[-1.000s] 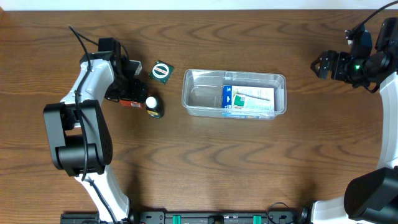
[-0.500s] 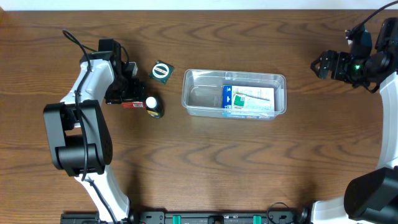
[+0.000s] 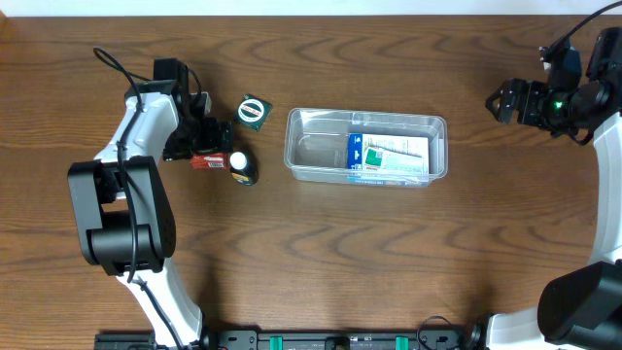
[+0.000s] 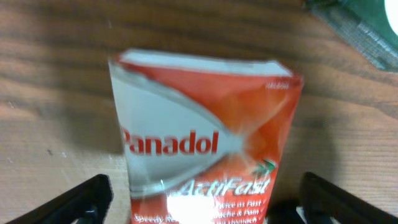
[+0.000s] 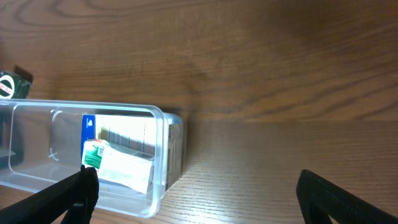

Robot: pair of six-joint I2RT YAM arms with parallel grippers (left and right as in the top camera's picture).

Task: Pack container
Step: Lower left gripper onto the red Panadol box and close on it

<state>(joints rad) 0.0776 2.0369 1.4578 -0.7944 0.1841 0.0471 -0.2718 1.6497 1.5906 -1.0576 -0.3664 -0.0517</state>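
Red box (image 4: 205, 137) reads "Panadol ActiFast"; left hand (image 4: 205, 190) spread astride it; right hand (image 5: 196, 183) spread, empty.

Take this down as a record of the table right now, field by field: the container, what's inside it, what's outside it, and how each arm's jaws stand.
container: clear tub, upright on the wooden table
inside: green and white packet on a blue and white one, flat in the half nearer the right arm
outside: Panadol box, green packet, small dark item with a white top, all on the left arm's side of the tub
left gripper: jaws open, straddling the Panadol box
right gripper: jaws open, empty, clear of the tub
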